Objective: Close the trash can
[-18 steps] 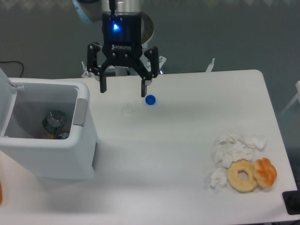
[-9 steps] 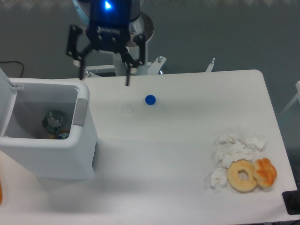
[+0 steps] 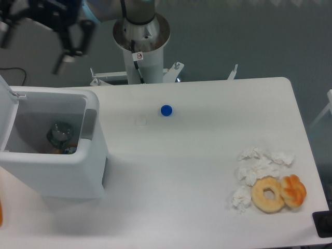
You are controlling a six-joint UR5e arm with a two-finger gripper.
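The trash can (image 3: 57,171) is a large white boxy bin at the left of the table. It stands open, with its white lid (image 3: 6,111) tilted up at the far left edge and a grey tab (image 3: 89,123) on its right rim. Some rubbish lies inside it. My gripper (image 3: 32,52) is open and empty, blurred by motion, high at the top left, above and behind the bin and apart from it.
A blue cap (image 3: 166,110) and a small white disc (image 3: 140,121) lie near the table's back middle. Crumpled tissues (image 3: 258,168), a doughnut (image 3: 268,194) and an orange pastry (image 3: 293,190) sit at the front right. The robot base (image 3: 141,36) stands behind the table.
My gripper has moved up and far to the left, from above the blue cap to above the back of the bin. It stays open. Nothing on the table moved.
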